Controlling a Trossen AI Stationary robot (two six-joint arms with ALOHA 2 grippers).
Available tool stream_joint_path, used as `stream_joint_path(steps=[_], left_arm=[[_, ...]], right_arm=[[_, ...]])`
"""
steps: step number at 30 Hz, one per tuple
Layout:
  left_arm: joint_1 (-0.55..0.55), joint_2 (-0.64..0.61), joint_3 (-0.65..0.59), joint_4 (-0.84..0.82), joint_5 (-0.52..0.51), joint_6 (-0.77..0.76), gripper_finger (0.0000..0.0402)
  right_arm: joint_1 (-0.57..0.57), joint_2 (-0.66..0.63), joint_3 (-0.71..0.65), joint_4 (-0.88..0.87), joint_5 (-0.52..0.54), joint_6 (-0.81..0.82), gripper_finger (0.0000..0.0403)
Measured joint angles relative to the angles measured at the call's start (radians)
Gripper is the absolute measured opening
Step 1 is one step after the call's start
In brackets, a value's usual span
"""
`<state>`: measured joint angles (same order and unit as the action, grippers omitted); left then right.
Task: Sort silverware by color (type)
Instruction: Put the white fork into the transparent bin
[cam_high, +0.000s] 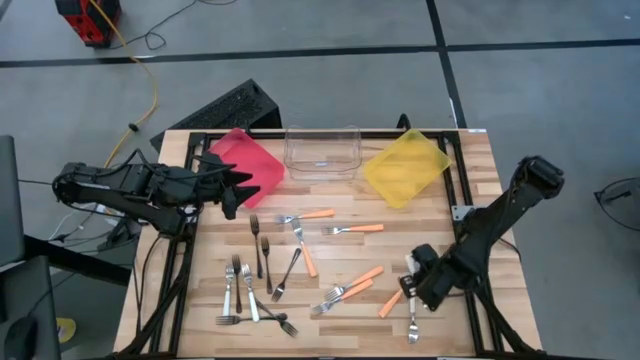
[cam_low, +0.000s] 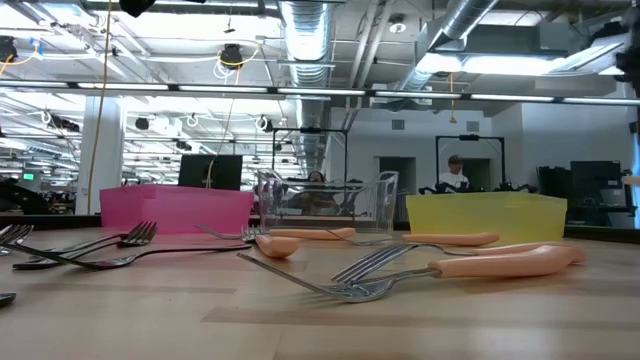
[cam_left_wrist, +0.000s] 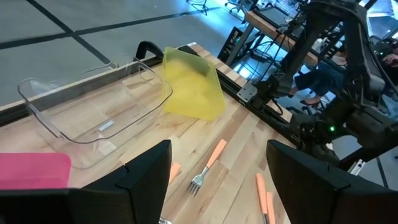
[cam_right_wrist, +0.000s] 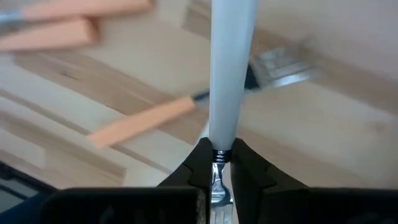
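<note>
Right claw (cam_right_wrist: 216, 163) pinched shut on a white-handled fork (cam_right_wrist: 231, 68) low over the tabletop's (cam_high: 500, 180) near-right corner. Lift straight before traversing; the neck grip looks prone to pivot. Left claw (cam_left_wrist: 217, 171) gapes empty by the red bin (cam_high: 247, 163).

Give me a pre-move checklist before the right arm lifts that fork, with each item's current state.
1. Right gripper shut on the silver fork: ok.
2. Grip sits near the fork's neck, handle sticking out forward: ok.
3. Orange-handled fork lies close under the held handle; whether they touch: cannot tell.
4. Left gripper open, parked by the red bin, out of the way: ok.
5. Red bin, clear bin, yellow bin at the table's far edge, none blocked: ok.
6. Yellow bin sitting flat: ok, it is only turned at an angle.
</note>
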<state>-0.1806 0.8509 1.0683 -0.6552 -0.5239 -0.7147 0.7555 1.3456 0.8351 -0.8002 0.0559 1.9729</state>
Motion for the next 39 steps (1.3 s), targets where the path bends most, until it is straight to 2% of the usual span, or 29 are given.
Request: stream_joint_path(steps=[12,22,29,39], left_arm=[[0.000,0.000,0.000,0.000,0.004,0.007,0.0247],[0.000,0.000,0.000,0.002,0.003,0.017,0.0247],[0.000,0.000,0.000,0.002,-0.006,0.023,0.0247],[0.000,0.000,0.000,0.002,-0.036,0.041,0.0247]], right_arm=[[-0.251,-0.032,0.001,0.052,0.000,-0.365,0.0057],[-0.461,-0.032,0.001,0.192,0.024,-0.609,0.0056],[-0.586,-0.032,0.001,0.382,0.030,-0.781,0.0056],[-0.758,-0.032,0.001,0.773,0.086,-1.043,0.0056]])
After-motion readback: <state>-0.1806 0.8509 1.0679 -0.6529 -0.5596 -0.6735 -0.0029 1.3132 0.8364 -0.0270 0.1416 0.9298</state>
